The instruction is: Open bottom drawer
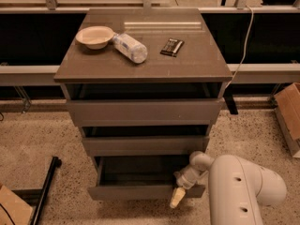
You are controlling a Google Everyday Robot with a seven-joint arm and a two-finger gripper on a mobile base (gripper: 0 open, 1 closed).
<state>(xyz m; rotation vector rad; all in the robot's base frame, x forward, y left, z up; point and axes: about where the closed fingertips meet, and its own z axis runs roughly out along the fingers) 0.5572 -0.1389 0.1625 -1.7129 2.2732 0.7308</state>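
Observation:
The bottom drawer [140,191] is the lowest of three grey-brown drawers and stands pulled out, showing a dark inside. My gripper [178,197] hangs at the drawer's front right corner, against the top edge of the front panel. The white arm [243,191] rises from the lower right. The middle drawer [145,145] and top drawer [143,111] stand slightly ajar above.
On the cabinet top [197,62] lie a beige bowl [95,35], a plastic bottle [130,47] on its side and a dark packet [172,47]. A cardboard box [289,114] stands at the right, another [11,210] at the lower left, beside a black bar [44,193].

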